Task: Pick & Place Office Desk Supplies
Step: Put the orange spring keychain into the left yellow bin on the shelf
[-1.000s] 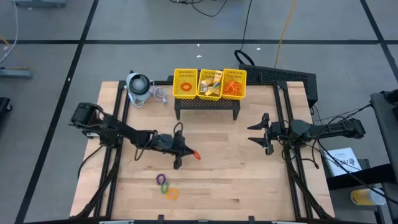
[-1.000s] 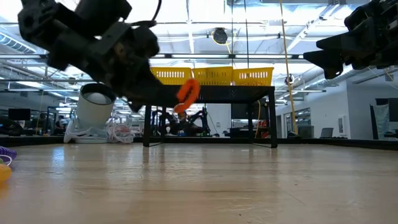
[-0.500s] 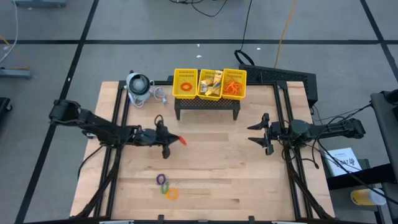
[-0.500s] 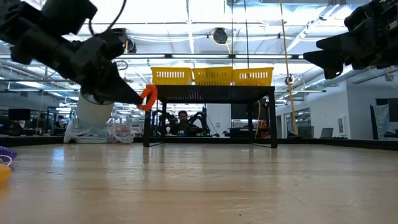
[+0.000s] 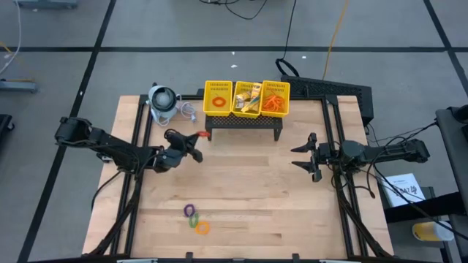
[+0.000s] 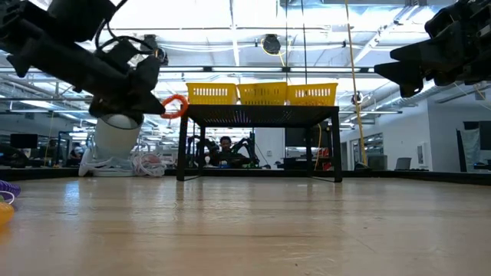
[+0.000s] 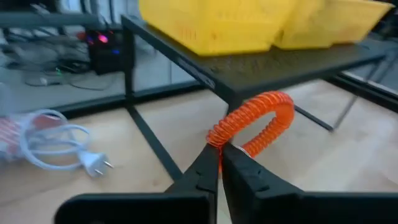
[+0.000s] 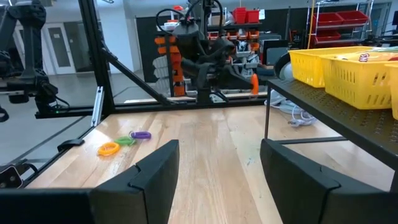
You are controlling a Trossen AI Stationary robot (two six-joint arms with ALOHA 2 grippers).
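- Pale wooden planks are forming the tabletop (image 5: 241,197), with a bright workshop showing behind it in the low view; three yellow mesh baskets are sitting on a black perforated metal stand (image 5: 244,123) at the far edge
- The left gripper (image 5: 191,138) is hanging just beside the stand's near-left corner, its fingers pressed together on a coiled orange plastic ring (image 7: 256,122); the ring is sticking out past the fingertips, below the baskets' rims in the low view
- That ring is looking light and springy, likely to flex or twist; pinching it across one side of the loop, as now, is seeming the sound hold
- Purple, green and orange coiled rings (image 5: 196,218) are lying together near the table's front edge
- The right gripper (image 5: 306,155) is waiting right of centre, fingers spread apart and holding nothing
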